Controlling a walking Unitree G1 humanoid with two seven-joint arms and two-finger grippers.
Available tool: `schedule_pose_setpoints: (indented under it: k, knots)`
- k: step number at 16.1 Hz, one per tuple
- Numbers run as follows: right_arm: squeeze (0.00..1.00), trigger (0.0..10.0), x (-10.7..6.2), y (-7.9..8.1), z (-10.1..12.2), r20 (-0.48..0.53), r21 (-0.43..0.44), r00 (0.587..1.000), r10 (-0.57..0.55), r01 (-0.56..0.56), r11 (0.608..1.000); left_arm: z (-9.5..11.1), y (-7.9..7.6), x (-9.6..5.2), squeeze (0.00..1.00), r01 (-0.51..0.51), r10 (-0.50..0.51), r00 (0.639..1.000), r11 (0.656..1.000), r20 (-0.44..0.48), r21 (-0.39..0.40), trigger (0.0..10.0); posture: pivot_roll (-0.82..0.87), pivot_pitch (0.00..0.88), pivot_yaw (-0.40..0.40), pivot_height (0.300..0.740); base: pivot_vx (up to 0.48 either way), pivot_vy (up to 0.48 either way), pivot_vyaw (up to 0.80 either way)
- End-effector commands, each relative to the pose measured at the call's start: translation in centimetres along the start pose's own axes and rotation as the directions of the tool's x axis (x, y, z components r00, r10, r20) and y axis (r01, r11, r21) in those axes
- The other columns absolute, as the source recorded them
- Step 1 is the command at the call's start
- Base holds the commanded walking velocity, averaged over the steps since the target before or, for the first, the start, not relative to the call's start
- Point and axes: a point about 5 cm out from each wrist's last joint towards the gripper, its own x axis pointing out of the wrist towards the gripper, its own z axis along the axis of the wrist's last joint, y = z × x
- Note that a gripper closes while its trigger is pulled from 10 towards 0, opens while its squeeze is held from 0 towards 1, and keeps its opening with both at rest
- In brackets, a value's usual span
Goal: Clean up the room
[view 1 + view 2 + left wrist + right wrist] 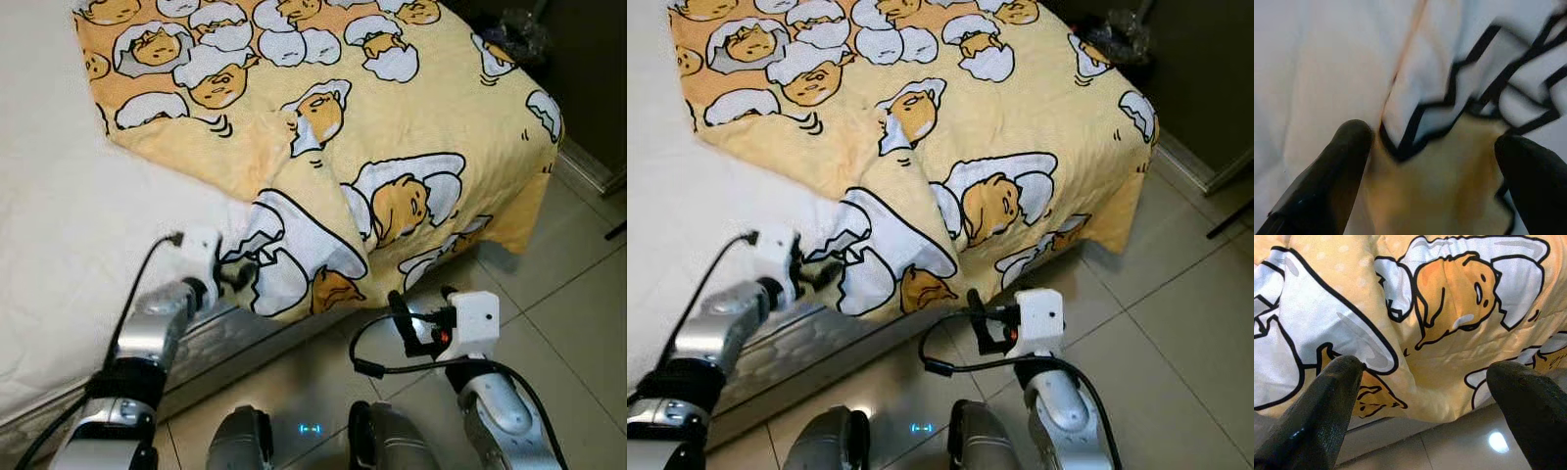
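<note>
A yellow quilt (323,127) printed with white egg cartoons lies rumpled across the foot of a bed, one folded corner (294,264) hanging over the near edge. My left gripper (238,276) is at that corner, open, its fingers (1337,166) spread on either side of the quilt's edge (1435,161). My right gripper (400,315) is open too, over the floor, pointing at the hanging quilt (1449,333) from a short way off.
The white mattress sheet (69,235) lies bare to the left of the quilt. A grey bed frame (245,338) runs along the near edge. Pale floor tiles (568,304) spread to the right. A dark bag (514,34) stands beyond the bed's far corner.
</note>
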Motion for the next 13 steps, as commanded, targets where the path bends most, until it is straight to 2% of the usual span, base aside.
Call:
schedule_pose_setpoints:
  k: [1, 4, 6, 7, 9, 10, 11, 13]
  knots:
    - [0.0, 10.0, 0.0, -0.1, -0.4, -0.025, 0.016, 1.0, 0.01, -0.009, 1.0, -1.8, 0.5, 0.1, 0.0, -0.051, 0.051, 0.996, 0.999, -0.074, -0.004, 0.0, 0.02, 0.222, -0.006, 0.7, 0.0, 0.0, 0.0]
    - [0.0, 10.0, 0.1, 0.2, -0.1, -0.02, 0.02, 0.999, 0.05, -0.05, 0.999, -3.0, 1.5, 0.1, 0.0, -0.132, 0.135, 0.982, 0.991, -0.131, 0.028, 0.0, 0.01, 0.217, -0.013, 0.7, 0.0, 0.0, 0.0]
    - [0.0, 10.0, 0.4, 0.7, 0.2, -0.021, 0.011, 0.995, 0.094, -0.094, 0.995, -3.0, 2.8, 0.1, 0.0, -0.231, 0.241, 0.964, 0.968, -0.111, 0.095, 0.0, 0.0, 0.199, -0.023, 0.7, 0.0, 0.0, 0.0]
    - [0.0, 10.0, 0.6, 0.6, 0.3, -0.018, 0.008, 0.995, 0.093, -0.093, 0.996, -2.8, 2.9, 0.2, 0.0, -0.24, 0.247, 0.963, 0.967, -0.103, 0.082, 0.0, 0.0, 0.186, -0.024, 0.7, 0.0, 0.0, 0.0]
    - [0.0, 10.0, 0.8, 0.5, 0.5, -0.01, 0.002, 0.996, 0.09, -0.09, 0.996, -2.7, 2.7, 0.3, 0.0, -0.229, 0.23, 0.968, 0.973, -0.097, 0.021, 0.0, 0.0, 0.174, -0.022, 0.7, 0.0, 0.0, 0.0]
    - [0.0, 10.0, 0.9, 0.4, 0.5, -0.009, 0.002, 0.996, 0.088, -0.088, 0.996, -2.7, 2.4, 0.4, 0.0, -0.203, 0.2, 0.975, 0.979, -0.093, -0.03, 0.0, 0.0, 0.165, -0.022, 0.7, 0.0, 0.0, 0.0]
    - [0.0, 10.0, 1.0, 0.4, 0.4, -0.01, 0.001, 0.996, 0.089, -0.089, 0.996, -2.7, 1.8, 0.6, 0.0, -0.154, 0.144, 0.986, 0.981, -0.082, -0.118, 0.0, -0.01, 0.16, -0.021, 0.7, 0.0, 0.0, 0.0]
    - [0.0, 10.0, 0.7, 0.6, 0.3, -0.018, 0.005, 0.995, 0.103, -0.103, 0.995, -2.9, 1.3, 0.8, 0.0, -0.119, 0.107, 0.991, 0.978, -0.074, -0.169, 0.0, -0.01, 0.157, -0.02, 0.7, 0.0, 0.0, 0.0]
